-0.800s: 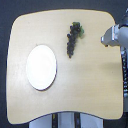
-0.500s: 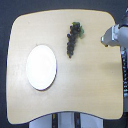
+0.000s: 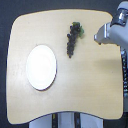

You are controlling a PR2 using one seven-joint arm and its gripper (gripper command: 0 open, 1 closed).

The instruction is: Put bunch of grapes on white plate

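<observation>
I read this as the reach: the grapes lie on the table toward its far side, well apart from the plate, which sits nearer and to the exterior view's left. My gripper hangs just right of the bunch, holding nothing that I can see; the view is too blurred for me to tell how wide the jaws stand. To do this well I would come in across the narrow width of the bunch, not along it, and close near the middle or the green stem end so the cluster lifts as one. I can read no brand, label or writing anywhere.
</observation>
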